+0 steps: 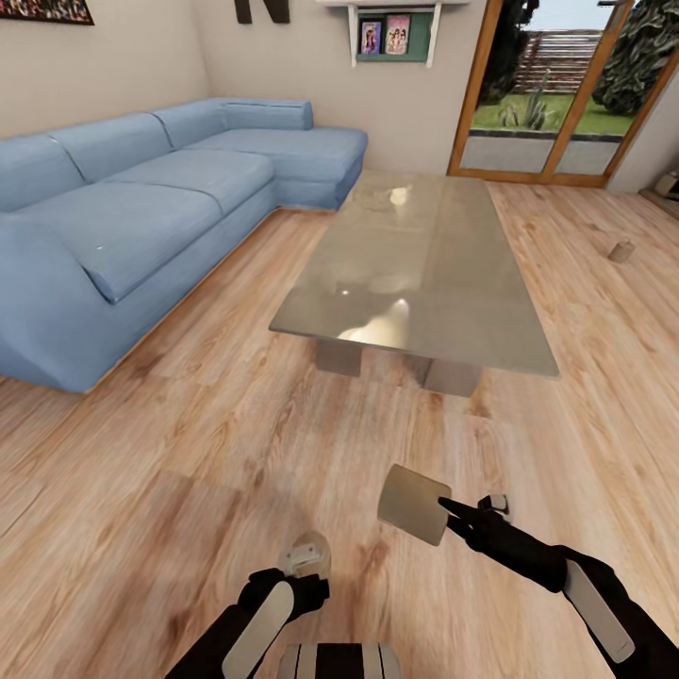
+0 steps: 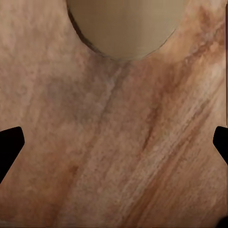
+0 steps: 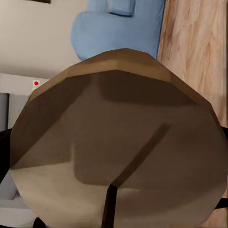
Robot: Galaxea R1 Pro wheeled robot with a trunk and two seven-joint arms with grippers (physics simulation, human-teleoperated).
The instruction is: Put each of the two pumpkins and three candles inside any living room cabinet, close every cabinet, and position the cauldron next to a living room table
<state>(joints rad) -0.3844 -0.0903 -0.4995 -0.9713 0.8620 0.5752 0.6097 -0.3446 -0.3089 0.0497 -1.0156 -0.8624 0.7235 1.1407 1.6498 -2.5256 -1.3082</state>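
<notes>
While the left gripper (image 1: 294,577) hangs low over the plank floor (image 1: 189,453), one cream candle (image 1: 309,554) sits just past its fingertips; in the left wrist view the black fingertips (image 2: 10,147) stand wide apart with that candle (image 2: 126,26) beyond them, not between. To its right, the right gripper (image 1: 469,514) is clamped on a second candle (image 1: 414,504), held tilted above the floor; its flat end (image 3: 118,142) fills the right wrist view. A third candle (image 1: 621,251) lies well apart on the floor at far right. No writing can be read. Leftward stands the blue corner sofa (image 1: 141,207), then the low grey table (image 1: 424,273), then the glazed wooden door (image 1: 566,94).
</notes>
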